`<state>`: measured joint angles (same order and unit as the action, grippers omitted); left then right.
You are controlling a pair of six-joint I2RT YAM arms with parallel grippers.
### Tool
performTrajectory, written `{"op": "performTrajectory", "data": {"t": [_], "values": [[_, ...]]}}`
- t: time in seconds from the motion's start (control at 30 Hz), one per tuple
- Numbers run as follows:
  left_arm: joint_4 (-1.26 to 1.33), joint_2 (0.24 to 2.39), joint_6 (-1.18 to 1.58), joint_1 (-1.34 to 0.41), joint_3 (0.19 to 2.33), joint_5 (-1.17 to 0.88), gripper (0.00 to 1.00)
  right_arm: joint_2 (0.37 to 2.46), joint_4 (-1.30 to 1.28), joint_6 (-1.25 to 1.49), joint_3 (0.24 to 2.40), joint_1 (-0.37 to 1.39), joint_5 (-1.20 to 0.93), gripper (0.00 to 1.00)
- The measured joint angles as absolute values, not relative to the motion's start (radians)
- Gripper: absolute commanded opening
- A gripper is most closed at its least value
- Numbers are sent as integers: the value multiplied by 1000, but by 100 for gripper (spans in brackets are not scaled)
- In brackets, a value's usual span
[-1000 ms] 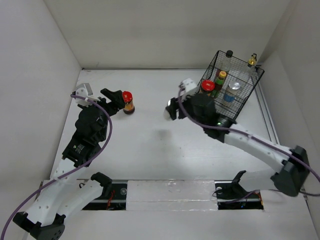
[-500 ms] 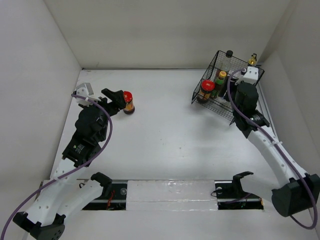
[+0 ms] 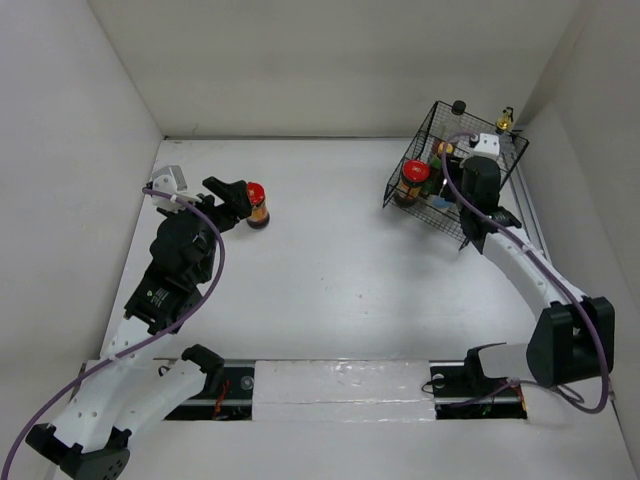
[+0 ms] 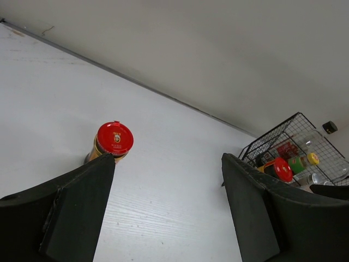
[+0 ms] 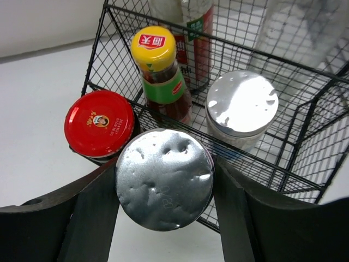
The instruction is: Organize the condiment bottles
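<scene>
A silver-lidded shaker (image 5: 163, 179) hung at the wire basket's (image 3: 410, 150) near rim, far right, pinched by the right jaws, likely for lowering inside. Far left, a red-lidded jar (image 4: 113, 141) stood on the counter (image 3: 320, 280) beside the spread left jaws.

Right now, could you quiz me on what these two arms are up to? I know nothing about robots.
1. True or false: the left gripper is clamped on the red-lidded jar.
2. What colour is the lid of the thing that the right gripper holds? A) red B) silver C) yellow
3. Fill in: the yellow-capped bottle stands in the ___.

Key
1. False: its jaws are open and the jar stands just outside one finger.
2. B: it is a shaker.
3. The basket.
</scene>
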<state>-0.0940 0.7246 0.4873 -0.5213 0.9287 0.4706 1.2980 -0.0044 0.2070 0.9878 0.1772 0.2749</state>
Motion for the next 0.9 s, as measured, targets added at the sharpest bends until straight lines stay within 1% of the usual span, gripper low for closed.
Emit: {"op": "performTrajectory", "data": {"t": [0.2, 0.23, 0.27, 0.3, 0.37, 0.43, 0.47, 0.53, 0.67, 0.77, 0.87, 0.9], "values": [[-94, 733, 487, -521, 929, 471, 75, 1401, 25, 225, 989, 175, 239, 55], [-94, 735, 487, -521, 929, 470, 75, 1417, 27, 226, 989, 172, 234, 56], [-94, 736, 487, -521, 929, 470, 75, 1430, 29, 230, 989, 171, 231, 59], [-94, 737, 487, -521, 929, 471, 75, 1441, 44, 237, 992, 170, 228, 66], [-94, 738, 487, -521, 929, 470, 75, 1442, 46, 239, 993, 163, 223, 76], [-94, 738, 487, -521, 929, 470, 75, 1443, 53, 244, 994, 163, 216, 83], [-94, 738, 487, -521, 929, 470, 75, 1443, 59, 245, 996, 163, 213, 90], [-94, 738, 487, -521, 929, 470, 75, 1441, 68, 249, 1006, 163, 209, 95], [-94, 740, 487, -521, 929, 470, 75, 1413, 75, 250, 1019, 166, 204, 98], [-94, 744, 487, -521, 929, 471, 75, 1353, 75, 241, 1025, 174, 205, 98], [-94, 744, 487, -521, 929, 471, 75, 1301, 83, 217, 1053, 210, 204, 77], [-94, 744, 487, -521, 929, 471, 75, 1291, 90, 206, 1066, 231, 191, 64]]}}
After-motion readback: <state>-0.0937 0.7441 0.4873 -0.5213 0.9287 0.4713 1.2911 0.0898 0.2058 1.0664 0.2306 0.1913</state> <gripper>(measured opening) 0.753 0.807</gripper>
